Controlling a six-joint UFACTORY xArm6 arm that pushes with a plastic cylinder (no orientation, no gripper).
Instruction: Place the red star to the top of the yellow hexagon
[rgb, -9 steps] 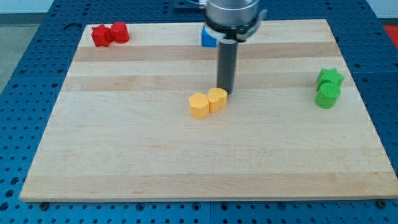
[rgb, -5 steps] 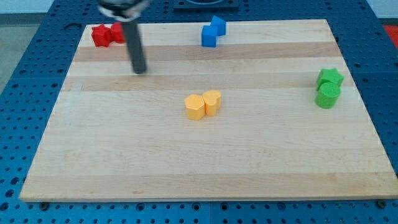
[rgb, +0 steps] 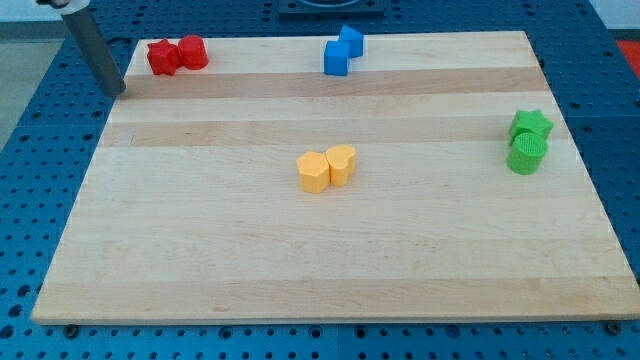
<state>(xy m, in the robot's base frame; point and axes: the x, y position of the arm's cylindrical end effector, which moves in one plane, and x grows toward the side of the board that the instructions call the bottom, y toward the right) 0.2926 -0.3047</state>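
The red star lies at the board's top left corner, touching a red cylinder on its right. The yellow hexagon sits near the board's middle, touching a second yellow block on its right. My tip is at the board's left edge, just left of and a little below the red star, apart from it. It is far up and left of the yellow pair.
Two blue blocks touch at the top middle. A green star and a green cylinder touch at the right edge. The wooden board lies on a blue pegboard table.
My tip has swept from beside the yellow blocks up and left across the board to its left edge. The yellow pair shifted slightly left and down at first; other blocks are unmoved.
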